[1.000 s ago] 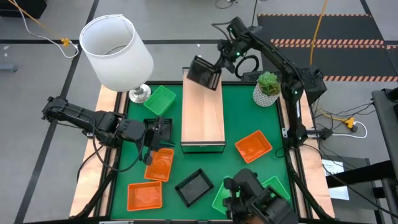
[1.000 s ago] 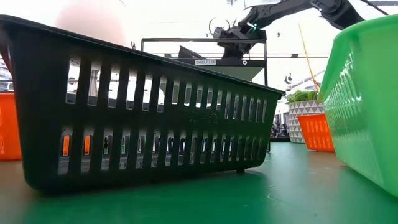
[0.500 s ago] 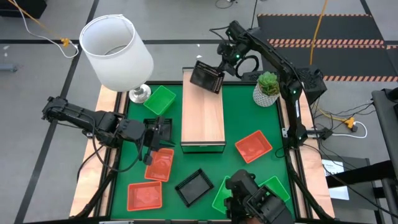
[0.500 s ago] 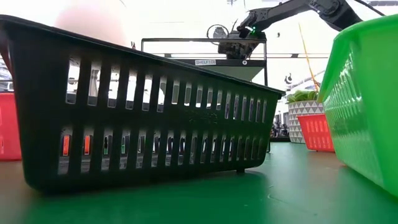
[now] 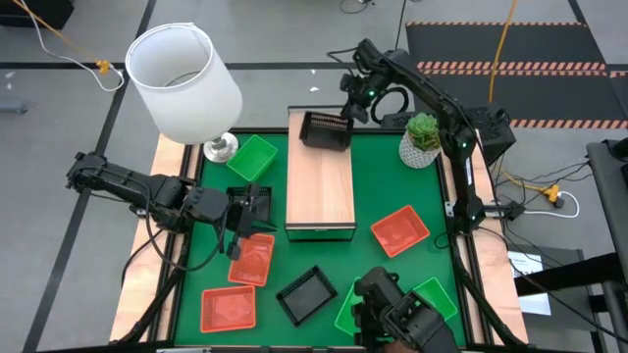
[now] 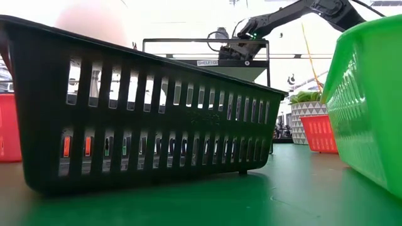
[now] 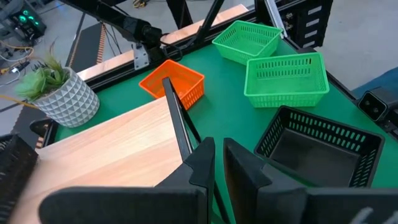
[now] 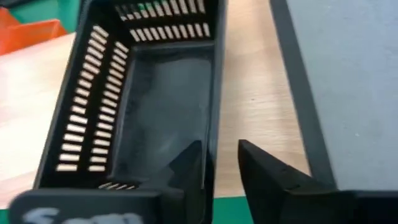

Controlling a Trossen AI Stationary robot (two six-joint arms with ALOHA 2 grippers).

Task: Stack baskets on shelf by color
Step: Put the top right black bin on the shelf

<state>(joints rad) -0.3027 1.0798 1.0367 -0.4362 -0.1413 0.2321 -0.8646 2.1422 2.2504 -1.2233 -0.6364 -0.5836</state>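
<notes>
A black basket (image 5: 326, 129) lies level, open side up, on the far end of the light-wood shelf (image 5: 320, 186). My right gripper (image 8: 221, 165) is open at the basket's right-hand wall (image 8: 215, 118), one finger inside the basket and one outside. My left gripper (image 7: 217, 155) hangs shut over the table's left side, next to the shelf's near end, with nothing between its fingers. Orange baskets (image 5: 252, 260) (image 5: 228, 307) (image 5: 399, 230), green baskets (image 5: 253, 155) (image 5: 437, 294) and another black basket (image 5: 307, 294) rest on the green mat. My right gripper comes at the basket slanting down from the far right, its fingers astride the wall's rim. The inner finger (image 8: 189, 168) stands close against the wall, and I cannot tell whether it touches. The basket rests flat on the shelf.
A white lamp (image 5: 182, 83) stands at the far left corner and a potted plant (image 5: 422, 139) at the far right. The shelf's middle and near end are bare wood. In the low view a black basket (image 6: 144, 113) and a green one (image 6: 370, 94) fill the foreground.
My right gripper has gone down over the shelf's far end with the black basket. The basket hung tilted in the air a second ago and now lies level on the shelf.
</notes>
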